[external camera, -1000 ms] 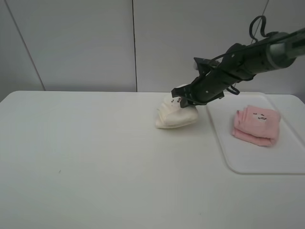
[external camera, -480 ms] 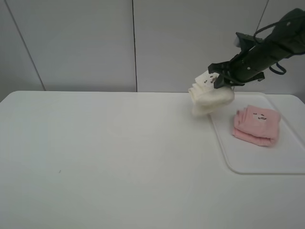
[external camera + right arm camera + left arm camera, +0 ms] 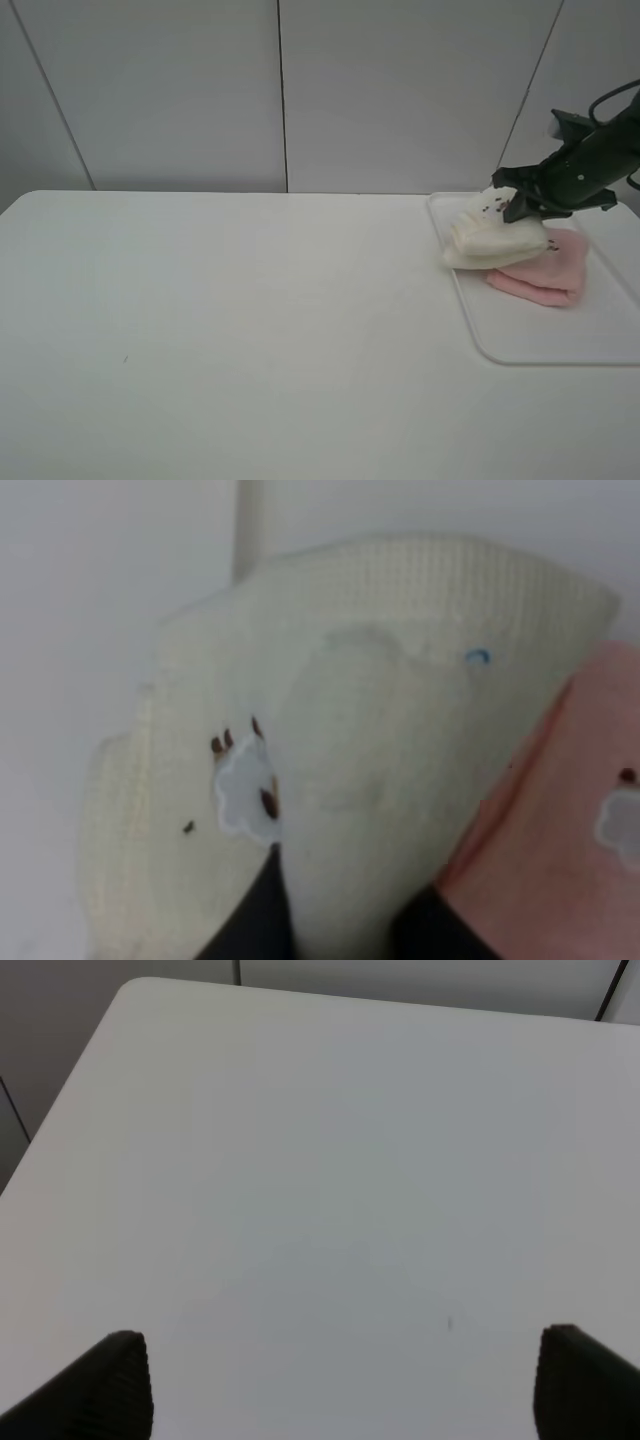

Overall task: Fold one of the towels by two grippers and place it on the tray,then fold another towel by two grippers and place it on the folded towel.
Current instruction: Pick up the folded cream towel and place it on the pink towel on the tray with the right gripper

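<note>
A plain white table (image 3: 220, 330) stands against a pale grey panelled wall (image 3: 150, 90) with dark vertical seams.

Cream-white terry on the folded towel (image 3: 492, 240), waffle-textured, with a small embroidered mark: white patch dotted dark brown, plus one tiny blue stitch. Soft pink on the other folded towel (image 3: 545, 270), with its own small pale mark and a dark dot. Plain glossy white on the tray (image 3: 530, 330). Matt white, unpatterned, across the surface (image 3: 250, 330), save one tiny dark speck. Black on the right end effector (image 3: 520, 205) and on the left end effector (image 3: 340, 1385) fingertips. Pale grey on the wall panels (image 3: 150, 90), split by dark seams
</note>
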Controlling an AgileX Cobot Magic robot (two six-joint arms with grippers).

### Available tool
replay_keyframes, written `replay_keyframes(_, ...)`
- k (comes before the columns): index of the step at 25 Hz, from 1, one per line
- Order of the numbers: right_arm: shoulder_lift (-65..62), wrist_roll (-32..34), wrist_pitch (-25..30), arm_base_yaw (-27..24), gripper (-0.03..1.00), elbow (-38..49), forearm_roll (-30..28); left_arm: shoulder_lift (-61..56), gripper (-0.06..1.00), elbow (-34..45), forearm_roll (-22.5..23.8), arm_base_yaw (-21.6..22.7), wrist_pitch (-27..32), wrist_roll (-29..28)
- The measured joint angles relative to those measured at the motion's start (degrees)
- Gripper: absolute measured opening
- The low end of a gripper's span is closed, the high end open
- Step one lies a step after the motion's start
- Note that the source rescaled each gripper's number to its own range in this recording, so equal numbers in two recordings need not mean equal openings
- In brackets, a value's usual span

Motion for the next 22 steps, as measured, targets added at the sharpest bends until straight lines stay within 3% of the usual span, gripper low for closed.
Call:
replay_keyframes(14, -2.0, -1.8, 0.8, -8.0, 0.06, 1.7, -1.1, 0.0, 0.93, 0.0, 0.0, 0.0, 0.0, 0.0)
replay_keyframes(22, -2.1, -3.9, 1.4, -8.5, 0.06, 1.7, -0.6, 0.0, 0.93, 0.0, 0.0, 0.0, 0.0, 0.0)
